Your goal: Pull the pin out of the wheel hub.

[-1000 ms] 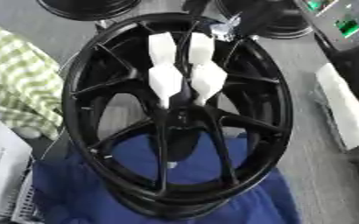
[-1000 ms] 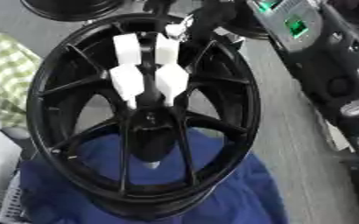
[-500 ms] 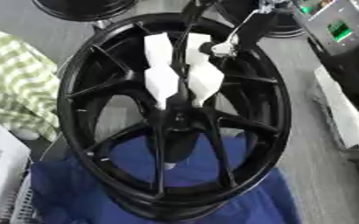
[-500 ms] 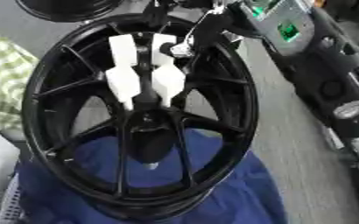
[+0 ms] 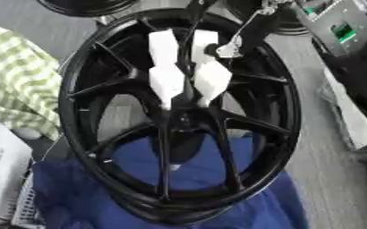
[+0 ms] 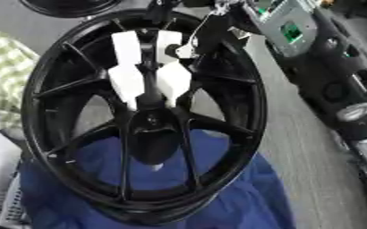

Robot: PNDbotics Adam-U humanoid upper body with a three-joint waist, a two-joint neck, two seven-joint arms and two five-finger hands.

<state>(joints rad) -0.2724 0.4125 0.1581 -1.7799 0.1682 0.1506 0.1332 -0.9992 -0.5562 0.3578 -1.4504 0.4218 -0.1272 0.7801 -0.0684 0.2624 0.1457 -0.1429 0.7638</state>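
A black wheel (image 5: 179,116) lies on a blue cloth (image 5: 77,192) on the grey bench (image 5: 312,147), its spokes meeting at the hub (image 5: 185,120) in mid-frame. Four white pieces (image 5: 167,71) sit on the upper spokes, two by two and tapering toward the hub. Below the hub, a small pale tip (image 5: 174,167) shows against the cloth; whether this is the pin cannot be told.

A robot hand (image 5: 232,44) comes in from the top, to the right of centre, dark with a silver part, and hovers over the wheel's upper right rim beside the upper right-hand white piece. It belongs to the right arm, and the pictures do not show whether its fingers are spread or curled, or whether it holds anything.

A green checked cloth (image 5: 14,85) lies to the left of the wheel. The robot's grey right arm, with a green circuit board showing, reaches in at upper right, beyond the rim.
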